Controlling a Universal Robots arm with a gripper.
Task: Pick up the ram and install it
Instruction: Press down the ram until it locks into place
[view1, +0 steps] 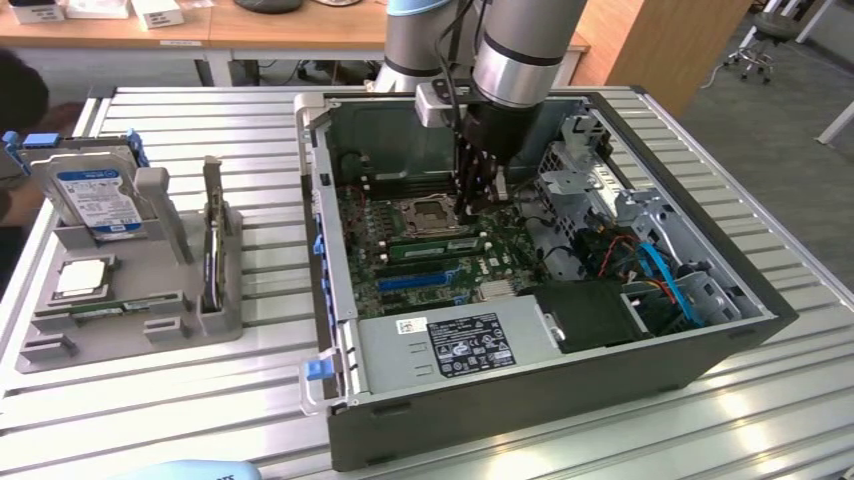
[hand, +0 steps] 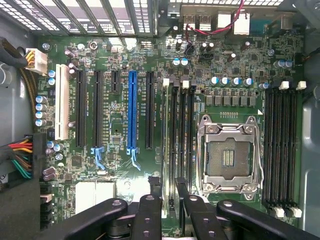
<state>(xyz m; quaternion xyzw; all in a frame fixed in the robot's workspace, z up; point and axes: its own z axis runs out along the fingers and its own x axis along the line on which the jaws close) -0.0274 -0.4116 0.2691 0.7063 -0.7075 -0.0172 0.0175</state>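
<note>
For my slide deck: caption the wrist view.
Gripper poised over the motherboard's memory slots beside the empty CPU socket.

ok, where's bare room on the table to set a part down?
Free: slatted table between the tray and the case, and in front of the tray. Crowded: the tray with the drive, and the case interior, where the hand sits over the board.

End effector (view1: 466, 205) inside computer case (view1: 694, 345), above motherboard (view1: 414, 255).

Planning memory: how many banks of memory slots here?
2: one bank between the processor socket and the blue expansion slot, another bank on the socket's other side. None seems hidden.
</note>
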